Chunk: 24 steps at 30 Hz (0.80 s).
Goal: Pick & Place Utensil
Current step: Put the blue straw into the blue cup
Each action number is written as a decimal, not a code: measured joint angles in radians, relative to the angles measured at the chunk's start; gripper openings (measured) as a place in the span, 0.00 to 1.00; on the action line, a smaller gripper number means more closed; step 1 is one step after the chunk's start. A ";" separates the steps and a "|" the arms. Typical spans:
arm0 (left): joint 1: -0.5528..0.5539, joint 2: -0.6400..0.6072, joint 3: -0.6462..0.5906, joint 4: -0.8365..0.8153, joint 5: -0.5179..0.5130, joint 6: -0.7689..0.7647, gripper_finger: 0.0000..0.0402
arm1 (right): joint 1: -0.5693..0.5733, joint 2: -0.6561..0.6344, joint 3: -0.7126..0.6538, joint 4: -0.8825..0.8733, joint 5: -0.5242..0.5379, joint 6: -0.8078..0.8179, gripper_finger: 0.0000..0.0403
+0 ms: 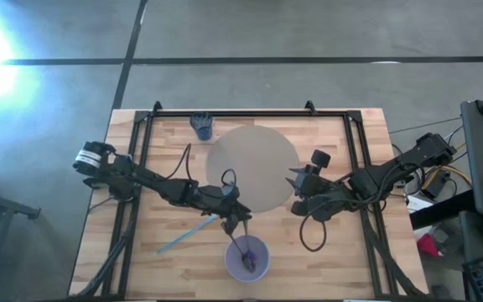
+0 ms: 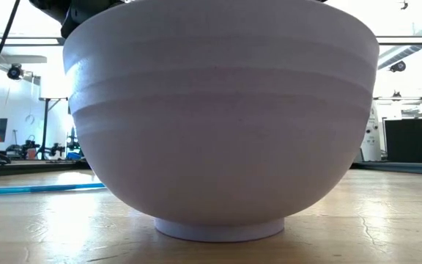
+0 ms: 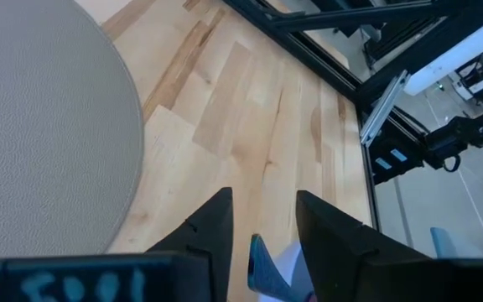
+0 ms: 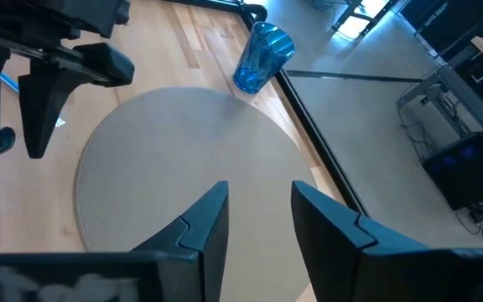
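A lavender bowl point(image 1: 261, 248) stands near the table's near edge and fills the low view point(image 2: 226, 117). A dark blue-purple utensil point(image 1: 246, 254) leans inside it, with its upper end toward my left gripper point(image 1: 240, 223). That gripper hovers open just above the bowl's far rim. In the left wrist view the utensil point(image 3: 260, 262) shows below the gap between the fingers point(image 3: 262, 197); I see no touch. A light blue utensil point(image 1: 187, 235) lies flat on the wood left of the bowl. My right gripper point(image 1: 296, 191) waits open at the mat's right edge point(image 4: 258, 189).
A round grey mat point(image 1: 254, 164) lies at the table's middle, and a blue cup point(image 1: 202, 126) stands beyond it by the far rail. A black frame runs along the table's far and side edges. Bare wood lies right of the bowl.
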 joint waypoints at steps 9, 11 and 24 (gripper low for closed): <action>0.005 -0.002 0.000 -0.002 0.000 0.038 0.38 | 0.000 0.000 0.000 0.000 -0.003 0.000 0.32; 0.009 -0.002 0.000 -0.010 0.003 0.039 0.38 | 0.000 0.000 0.000 0.000 -0.003 0.000 0.31; 0.033 -0.117 0.000 -0.101 0.006 0.142 0.39 | 0.000 0.000 0.004 0.000 -0.003 0.000 0.33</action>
